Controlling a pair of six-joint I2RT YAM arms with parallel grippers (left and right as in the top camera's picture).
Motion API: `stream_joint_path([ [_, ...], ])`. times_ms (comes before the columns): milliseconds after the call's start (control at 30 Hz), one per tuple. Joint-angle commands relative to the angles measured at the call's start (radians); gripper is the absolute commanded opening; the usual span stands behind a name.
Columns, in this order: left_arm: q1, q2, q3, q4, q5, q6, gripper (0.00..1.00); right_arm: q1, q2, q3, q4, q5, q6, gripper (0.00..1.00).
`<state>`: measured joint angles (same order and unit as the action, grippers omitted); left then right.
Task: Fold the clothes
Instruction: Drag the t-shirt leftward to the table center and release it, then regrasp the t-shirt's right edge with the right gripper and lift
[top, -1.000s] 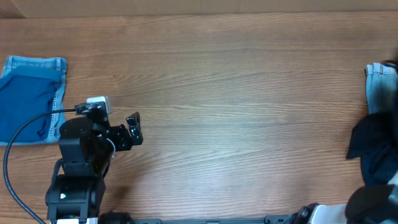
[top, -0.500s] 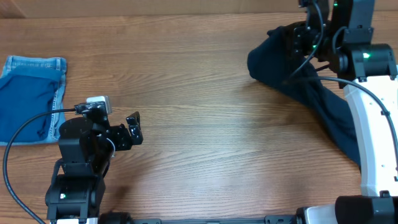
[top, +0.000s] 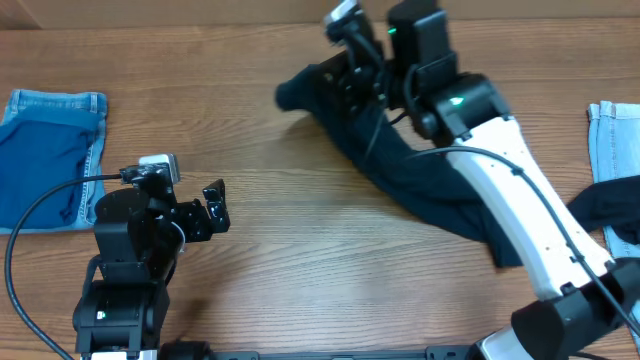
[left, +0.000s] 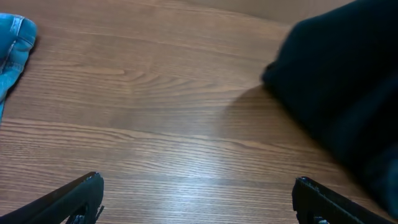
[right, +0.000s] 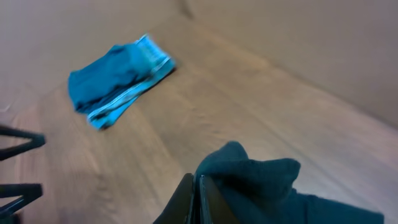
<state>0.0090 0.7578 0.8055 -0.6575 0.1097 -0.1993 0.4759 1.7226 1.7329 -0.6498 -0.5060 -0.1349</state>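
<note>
At the left lies folded blue denim (top: 50, 160); near it the left end effector (top: 218, 206) stands spread wide over the wooden surface (top: 300, 270), gripping nothing. Further right, the right end effector (top: 345, 78) is pinched tight on the dark navy garment (top: 420, 185), which trails from the far middle toward the near right edge.

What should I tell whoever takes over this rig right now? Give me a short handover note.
Left gripper: open, empty, at front left.
Right gripper: shut on one edge of the dark garment, held up near the far middle; the rest trails toward the right front.
Done: a blue denim piece lies at far left, apparently folded.
Left: dark garment not yet spread or folded; more dark fabric and light denim wait at the right edge.
</note>
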Motion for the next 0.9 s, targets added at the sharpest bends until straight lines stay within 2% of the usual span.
stream_joint_path([
  [0, 0.005, 0.0, 0.028, 0.016, 0.011, 0.027, 1.0, 0.053, 0.005, 0.019, -0.053, -0.02, 0.0, 0.29],
  [67, 0.005, 0.0, 0.028, 0.039, 0.011, 0.027, 1.0, 0.039, -0.006, 0.019, -0.146, -0.017, 0.0, 0.65],
  [100, 0.005, 0.0, 0.028, 0.048, 0.011, 0.027, 1.0, 0.019, -0.008, 0.019, -0.181, 0.006, 0.0, 0.66],
  [133, 0.005, 0.0, 0.028, 0.058, 0.011, 0.027, 1.0, -0.021, -0.008, 0.019, -0.225, 0.078, 0.013, 0.72],
  [233, 0.005, 0.0, 0.028, 0.075, 0.011, 0.027, 1.0, -0.143, -0.008, 0.019, -0.345, 0.266, 0.116, 0.76],
  [267, 0.005, 0.0, 0.028, 0.074, 0.011, 0.027, 1.0, -0.191, -0.008, 0.019, -0.399, 0.318, 0.151, 0.82],
  [333, 0.005, 0.006, 0.028, 0.074, 0.011, 0.027, 1.0, -0.274, -0.008, 0.019, -0.493, 0.414, 0.226, 0.84],
  [400, 0.005, 0.03, 0.028, 0.071, 0.011, 0.027, 1.0, -0.396, -0.008, 0.019, -0.624, 0.546, 0.376, 0.84],
  [467, 0.005, 0.06, 0.028, 0.071, 0.014, 0.027, 1.0, -0.516, -0.008, 0.013, -0.705, 0.55, 0.449, 0.84],
  [600, 0.005, 0.086, 0.028, 0.076, 0.015, 0.027, 1.0, -0.672, -0.008, -0.063, -0.775, 0.524, 0.485, 0.85],
  [733, 0.005, 0.085, 0.028, 0.087, 0.014, 0.027, 1.0, -0.715, -0.008, -0.217, -0.783, 0.479, 0.484, 0.84],
  [867, 0.005, 0.086, 0.028, 0.087, 0.014, 0.027, 1.0, -0.729, -0.016, -0.389, -0.701, 0.497, 0.514, 0.85],
])
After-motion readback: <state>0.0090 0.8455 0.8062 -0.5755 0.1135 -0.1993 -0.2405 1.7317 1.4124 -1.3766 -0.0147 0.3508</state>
